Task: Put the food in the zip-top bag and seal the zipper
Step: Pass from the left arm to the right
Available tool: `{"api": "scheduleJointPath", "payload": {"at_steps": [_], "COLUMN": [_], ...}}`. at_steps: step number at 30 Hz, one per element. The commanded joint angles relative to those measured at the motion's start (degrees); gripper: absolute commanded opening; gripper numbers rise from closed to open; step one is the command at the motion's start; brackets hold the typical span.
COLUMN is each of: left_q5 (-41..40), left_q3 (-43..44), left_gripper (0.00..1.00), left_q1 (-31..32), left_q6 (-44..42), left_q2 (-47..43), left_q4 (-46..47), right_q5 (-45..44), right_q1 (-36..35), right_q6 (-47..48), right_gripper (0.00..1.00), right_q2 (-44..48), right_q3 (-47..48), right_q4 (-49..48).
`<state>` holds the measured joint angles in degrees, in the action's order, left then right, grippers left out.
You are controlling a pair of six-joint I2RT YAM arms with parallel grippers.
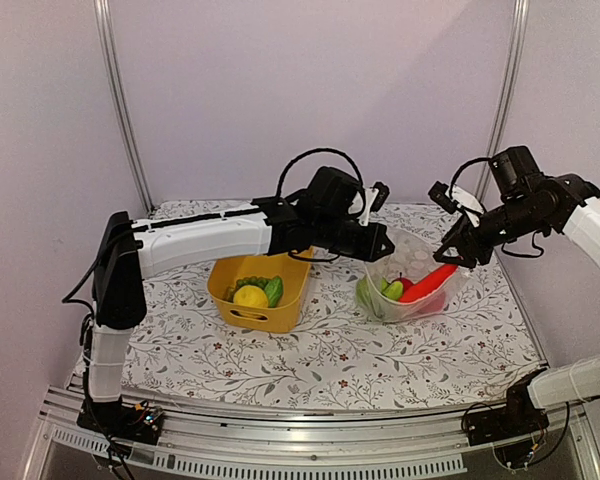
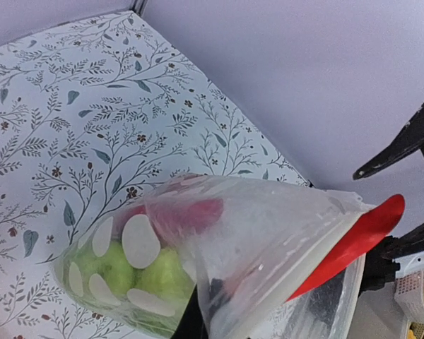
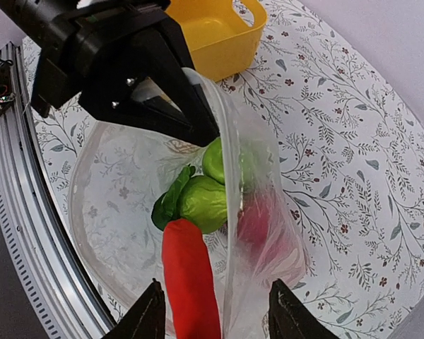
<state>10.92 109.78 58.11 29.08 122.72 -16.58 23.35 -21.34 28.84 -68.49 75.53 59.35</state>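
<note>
Jutting from the zip-top bag is a chili.

**Overhead view: table, basket, bag, two grippers**

Floral-print table cover, laid flat between pale walls. Left of centre: yellow basket, holding a yellow fruit and a green leafy piece. Right of centre, near the basket but apart from it: zip-top bag, clear, mouth upward and spread open, holding green fruits and a small red piece. Long red vegetable, slanted, with the lower end inside the bag and the upper end over the right rim. Left gripper stretched across above the basket, tip at the bag's left rim. Right gripper angled in from the right, at the red vegetable's upper end — finger spacing unreadable from here.
</note>
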Motion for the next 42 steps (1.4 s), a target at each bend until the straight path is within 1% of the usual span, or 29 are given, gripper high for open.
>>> {"api": "scheduleJointPath", "payload": {"at_steps": [1,4,5,7,8,10,11,12,14,16,20,23,24,26,27,29,30,31,33,35,37,39,42], "left_q5": [1.76,1.83,2.08,3.25,3.61,2.92,2.69,2.58,1.22,-0.32,-1.23,-0.97,-1.2,-2.3,-3.77,-9.03,-12.57,-15.5,-16.34,-15.09,-13.05,-12.02,-11.85], "left_q3": [1.38,2.14,2.08,1.61,1.46,2.07,2.42,2.51,2.19,1.79,1.71,1.58,1.56,1.82,1.97,-0.28,-3.41,-7.01,-14.73,-18.88,-19.52,-17.33,-12.63], "left_gripper": [0.02,0.02,0.03,0.03,0.04,0.05,0.08,0.11,0.15,0.15,0.12,0.09,0.08,0.09,0.14,0.29,0.36,0.4,0.46,0.46,0.44,0.41,0.37], "left_q1": [0.58,0.58,0.54,0.52,0.61,0.66,0.71,0.76,0.8,0.86,0.82,0.91,0.87,0.87,1.07,2.32,3.82,5.44,8.46,9.99,10.98,11.78,13.14], "left_q6": [1.05,0.76,0.79,0.52,-0.06,-1.42,-2.75,-4.05,-6.55,-8.26,-9.26,-9.84,-10.05,-10.43,-10.39,-12.11,-14.2,-18.13,-22.24,-22.58,-21.73,-20.58,-19.28], "left_q2": [-2.79,-2.28,-2.23,-2.17,-2.14,-1.84,-1.79,-1.89,-2.33,-2.63,-2.55,-2.57,-2.65,-2.79,-3.2,-6.15,-8.53,-11.26,-15.84,-17.92,-17.6,-15.3,-10.89], "left_q4": [2.08,1.33,1.4,2.42,2.81,2.12,1.71,1.57,1.44,1.12,0.48,0.6,0.66,0.6,0.57,2.57,5.3,9.66,19.14,24.29,25.02,22.77,20.52], "right_q5": [-6.73,-10.49,-11.0,-11.26,-11.31,-10.71,-9.72,-8.17,-4.59,-3.3,-5.18,-7.03,-8.01,-8.3,-8.11,-6.88,-5.76,-4.84,-3.52,-1.59,1.03,3.06,2.88], "right_q1": [-0.27,-0.33,-0.28,-0.3,-0.28,-0.28,-0.32,-0.31,-0.37,-0.49,-1.27,-2.38,-2.63,-2.75,-2.74,-2.74,-2.74,-2.74,-2.75,-2.76,-2.74,-2.74,-2.76], "right_q6": [-0.04,-0.54,-0.81,-1.19,-1.43,-1.93,-2.27,-2.77,-3.07,-3.14,-3.25,-2.51,-2.61,-3.06,-3.29,-4.33,-4.58,-4.87,-5.51,-6.14,-6.91,-7.25,-7.63], "right_gripper": [0.49,0.46,0.43,0.31,0.26,0.14,0.08,0.07,0.08,0.17,0.19,0.25,0.25,0.08,0.0,0.0,0.0,0.0,0.0,0.0,0.0,0.0,0.0], "right_q2": [-2.94,-3.46,-3.14,-3.05,-3.3,-4.29,-5.2,-5.74,-6.57,-7.4,-9.69,-10.96,-11.23,-12.02,-12.22,-12.62,-12.43,-12.18,-12.11,-12.31,-12.37,-12.25,-12.31], "right_q3": [-1.37,-3.63,-4.25,-4.76,-4.59,-3.04,-1.54,-0.42,1.44,2.66,2.78,3.14,3.52,4.62,5.24,6.58,7.05,7.5,8.03,8.06,7.87,7.44,6.93], "right_q4": [1.79,-0.28,-1.11,-2.14,-2.19,-1.67,-1.33,-1.01,-0.6,-0.6,-1.13,-1.1,-1.29,-1.37,-1.48,-1.54,-1.48,-1.13,-0.41,0.4,1.21,1.33,0.85]}}
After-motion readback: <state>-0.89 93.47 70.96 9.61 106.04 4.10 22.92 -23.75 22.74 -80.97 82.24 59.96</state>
